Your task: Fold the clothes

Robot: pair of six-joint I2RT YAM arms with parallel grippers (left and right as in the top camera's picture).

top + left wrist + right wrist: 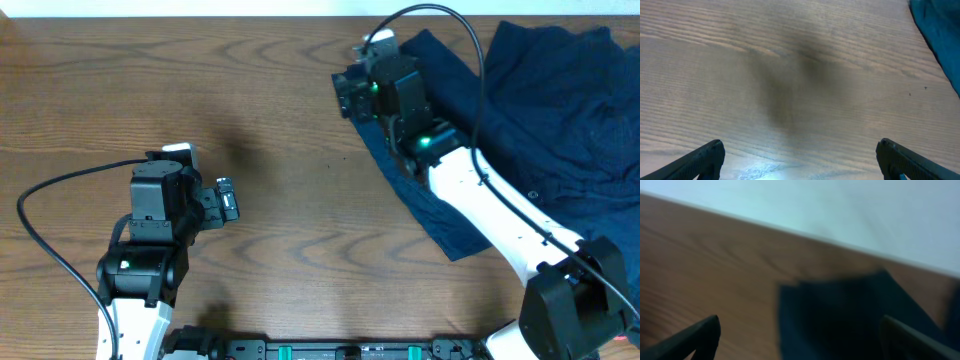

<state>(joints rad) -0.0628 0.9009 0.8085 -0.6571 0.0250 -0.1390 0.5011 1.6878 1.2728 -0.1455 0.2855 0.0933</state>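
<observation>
Both grippers stand spread wide, grasping nothing. Well below the right gripper's (pixel 348 92) fingers (pixel 700 335), on the table, lies an edge of the dark navy clothes (pixel 560 110) (blurred in the wrist view). The left gripper (pixel 226 200) hovers over the wooden table (pixel 280 250), with the cloth well beyond its right finger.

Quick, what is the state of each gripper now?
Left gripper: open, holding nothing, over the wooden table.
Right gripper: open, holding nothing, above the navy clothes.
</observation>
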